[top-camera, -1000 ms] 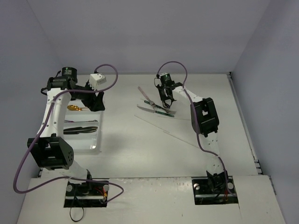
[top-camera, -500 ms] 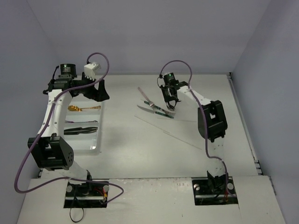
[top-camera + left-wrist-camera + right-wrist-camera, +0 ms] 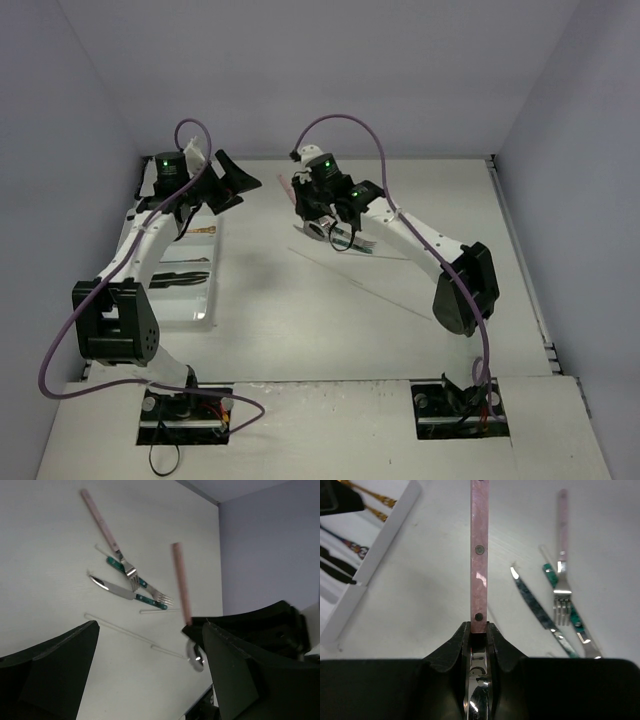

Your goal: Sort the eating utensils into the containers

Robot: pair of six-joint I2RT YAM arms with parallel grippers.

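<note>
- Pink-handled spoon was pinched at its neck by the right gripper. The jaws were pressed tight on it, and it hung above the table, right of the white tray.
- Left gripper hovered over the table, right of the tray's far end, jaws spread wide with nothing in them.
- My read: the step in hand was bringing that spoon to the left gripper to hand it over. After that, I'd keep it high enough to pass the wall, line the handle up with a long compartment, and let go low so it doesn't bounce.
- Gold spoons sat in a far compartment and black knives in a nearer one, so slot choice mattered.
- The left arm over the tray was reaching out to take the spoon. A clash seemed possible unless the two met gently.
- On the table right of the tray lay a pink-handled fork, a green-handled fork, a green-handled knife and clear sticks.
</note>
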